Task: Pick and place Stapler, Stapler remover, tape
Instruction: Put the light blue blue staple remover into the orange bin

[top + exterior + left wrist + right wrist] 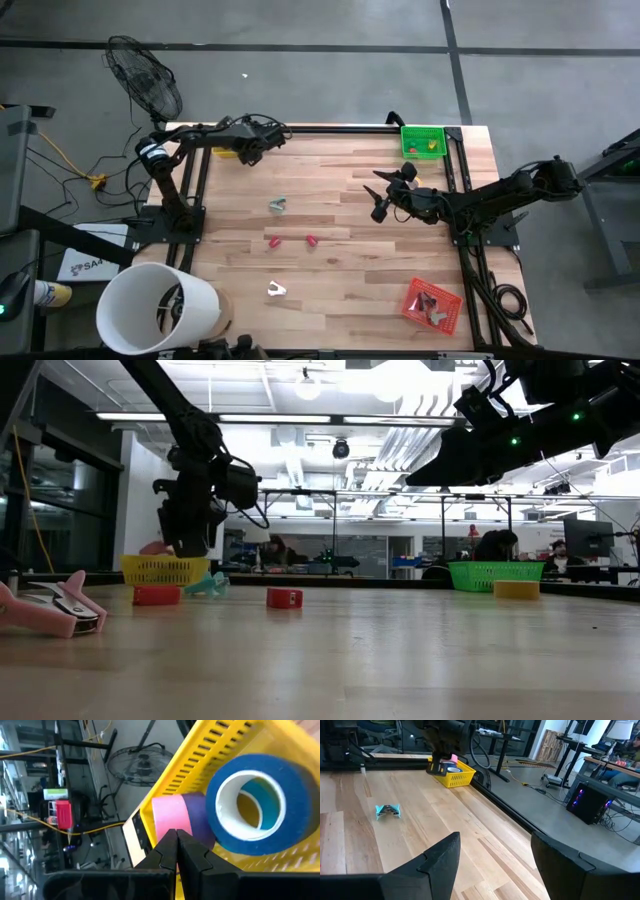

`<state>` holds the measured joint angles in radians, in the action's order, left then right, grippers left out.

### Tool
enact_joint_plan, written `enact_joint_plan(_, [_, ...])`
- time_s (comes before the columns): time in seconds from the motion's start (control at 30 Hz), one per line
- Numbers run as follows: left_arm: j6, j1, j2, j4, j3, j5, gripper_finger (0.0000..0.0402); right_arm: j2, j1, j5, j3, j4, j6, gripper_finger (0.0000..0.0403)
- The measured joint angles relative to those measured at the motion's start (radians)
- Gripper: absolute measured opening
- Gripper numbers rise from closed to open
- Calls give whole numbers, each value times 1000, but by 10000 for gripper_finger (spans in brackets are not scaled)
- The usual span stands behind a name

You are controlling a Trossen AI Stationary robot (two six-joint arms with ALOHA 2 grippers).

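Observation:
A yellow basket (210, 750) stands at the table's far left corner (224, 153). In it a pink tape roll (172, 815), a purple roll (199, 817) and a blue roll (260, 805) stand side by side. My left gripper (176, 837) is shut, and its tips point at the pink roll's side. A teal staple remover (278, 205) lies mid-table. Two small red things (272, 241) (312, 240) lie nearer, and a pale staple remover (277, 289) lies near the front. My right gripper (495, 837) hangs open over the table's right half (385, 195), holding nothing. My left gripper's shut fingertips (170, 840) stand in front of the pink roll's outer side (170, 822), slanting down into the yellow basket. Whether they touch the roll, I cannot tell; nothing shows between the fingers.
A green basket (422, 140) with a yellow thing in it sits at the far right corner. A red basket (432, 304) sits at the near right. A white bucket (160, 308) and a fan (145, 75) stand off the table's left side. Bare wood lies mid-table.

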<state>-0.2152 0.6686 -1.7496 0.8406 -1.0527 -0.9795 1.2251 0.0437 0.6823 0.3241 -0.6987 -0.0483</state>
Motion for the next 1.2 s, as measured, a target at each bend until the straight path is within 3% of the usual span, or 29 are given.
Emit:
enact_joint_plan(0.33, [-1,10,5,-5,0,26,0,0,0,-1,0,0,0,236])
enact_joint_plan(0.6, [-27,11,7,72,0,-14,0,0,0,-1,0,-1,0,236])
enact_joint_plan(1.2, [-1,17,-2,9,0,17,0,0,0,6,0,3,6,236])
